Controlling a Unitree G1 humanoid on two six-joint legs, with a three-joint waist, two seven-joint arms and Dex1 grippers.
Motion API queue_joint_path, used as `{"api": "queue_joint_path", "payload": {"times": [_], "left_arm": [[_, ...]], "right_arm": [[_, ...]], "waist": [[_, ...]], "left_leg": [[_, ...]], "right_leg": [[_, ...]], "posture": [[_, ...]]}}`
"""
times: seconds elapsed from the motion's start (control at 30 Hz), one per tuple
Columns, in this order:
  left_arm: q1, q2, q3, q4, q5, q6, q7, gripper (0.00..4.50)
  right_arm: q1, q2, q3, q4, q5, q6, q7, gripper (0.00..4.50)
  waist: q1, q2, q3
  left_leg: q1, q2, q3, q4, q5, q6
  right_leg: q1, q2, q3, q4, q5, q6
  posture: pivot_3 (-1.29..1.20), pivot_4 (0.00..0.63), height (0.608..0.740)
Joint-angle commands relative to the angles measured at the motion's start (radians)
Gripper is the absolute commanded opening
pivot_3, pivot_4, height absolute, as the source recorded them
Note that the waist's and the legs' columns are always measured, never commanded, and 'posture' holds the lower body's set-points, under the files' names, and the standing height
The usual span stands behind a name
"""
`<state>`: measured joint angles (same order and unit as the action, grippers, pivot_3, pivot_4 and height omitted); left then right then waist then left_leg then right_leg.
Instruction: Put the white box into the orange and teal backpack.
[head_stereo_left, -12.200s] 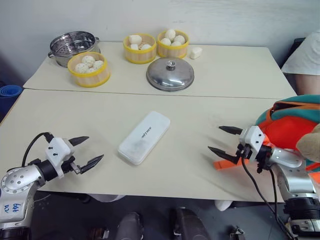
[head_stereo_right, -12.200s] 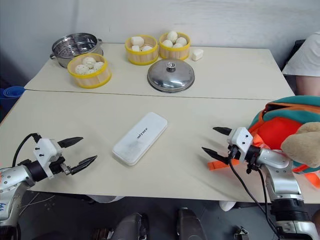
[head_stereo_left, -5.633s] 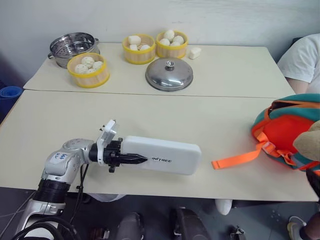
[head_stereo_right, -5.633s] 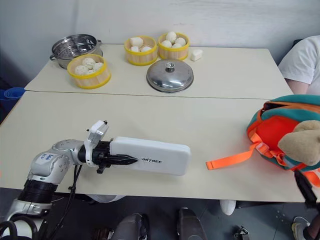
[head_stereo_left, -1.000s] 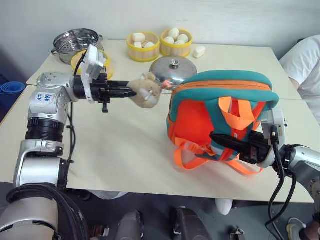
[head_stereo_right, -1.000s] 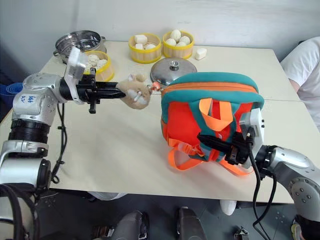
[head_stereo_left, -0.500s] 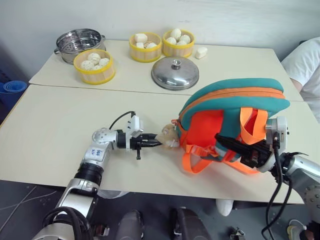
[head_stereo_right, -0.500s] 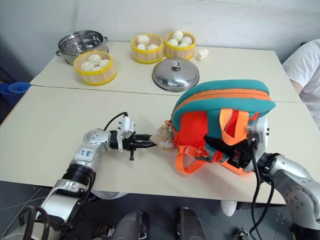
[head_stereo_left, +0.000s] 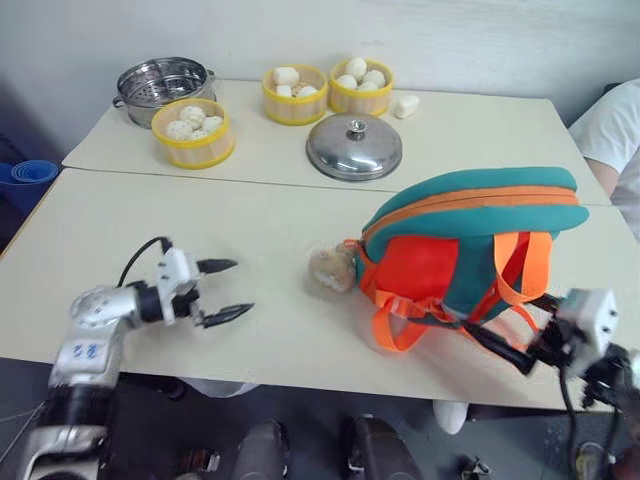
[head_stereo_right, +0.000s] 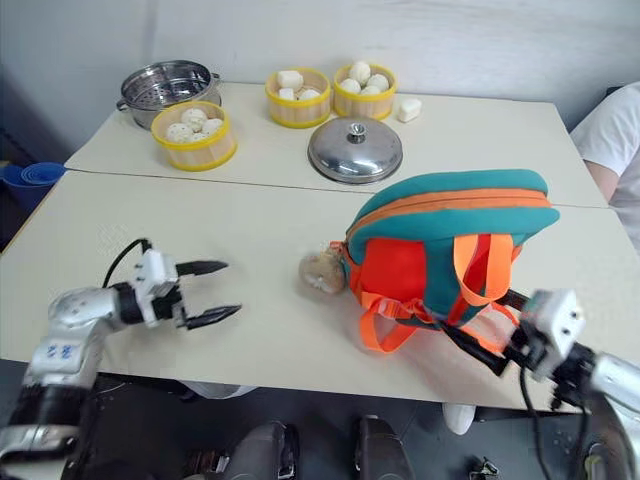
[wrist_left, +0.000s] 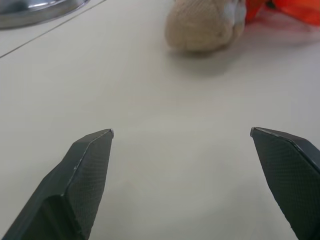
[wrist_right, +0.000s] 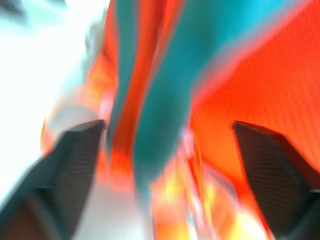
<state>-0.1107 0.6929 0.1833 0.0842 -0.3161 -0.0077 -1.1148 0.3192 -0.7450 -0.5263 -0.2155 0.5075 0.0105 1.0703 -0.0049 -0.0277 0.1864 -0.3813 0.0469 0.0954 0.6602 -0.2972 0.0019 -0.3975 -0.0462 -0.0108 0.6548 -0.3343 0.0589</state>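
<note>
The orange and teal backpack (head_stereo_left: 470, 245) sits on the table (head_stereo_left: 120, 220) at the right of the frame, and the white box is not lying out on the table, so it is probably inside the bag and the job looks just about done. The left gripper (head_stereo_left: 222, 291) at the lower left and the right gripper (head_stereo_left: 500, 345) at the lower right both have their fingers spread wide and hold nothing. I can't read any words or labels.

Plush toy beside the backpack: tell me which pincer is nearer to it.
Left. The left pincer stands open on the table, apart from the plush toy. The right pincer is open beyond the backpack, at its strap side.
</note>
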Motion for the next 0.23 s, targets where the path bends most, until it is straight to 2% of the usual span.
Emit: {"api": "queue_joint_path", "payload": {"times": [0.03,0.1,0.23], "left_arm": [[0.112,0.049,0.068,-0.096,-0.036,-0.006,-0.015,4.50],[0.143,0.066,0.078,-0.113,-0.029,-0.020,-0.010,4.50],[0.143,0.060,0.087,-0.153,-0.011,-0.012,0.063,4.50]], "right_arm": [[-0.018,-0.079,-0.105,0.239,-0.059,-0.161,0.079,4.45],[-0.044,-0.108,-0.108,0.334,-0.065,-0.194,0.106,4.45],[-0.067,-0.107,-0.077,0.374,-0.090,-0.259,0.116,4.45]], "waist": [[-0.003,0.000,0.000],[-0.003,0.000,0.000],[-0.002,0.002,-0.001]], "left_leg": [[0.005,0.000,0.000,-0.002,-0.001,0.000],[0.015,0.000,0.002,-0.009,-0.001,0.001],[0.019,0.001,0.002,-0.016,0.001,-0.003]], "right_leg": [[0.005,0.000,0.000,-0.003,0.000,-0.001],[0.012,-0.001,0.001,-0.007,-0.002,-0.003],[0.013,-0.001,-0.001,-0.007,-0.002,-0.007]], "posture": [[0.00,0.150,0.740],[0.00,0.150,0.740],[0.00,0.150,0.740]]}}
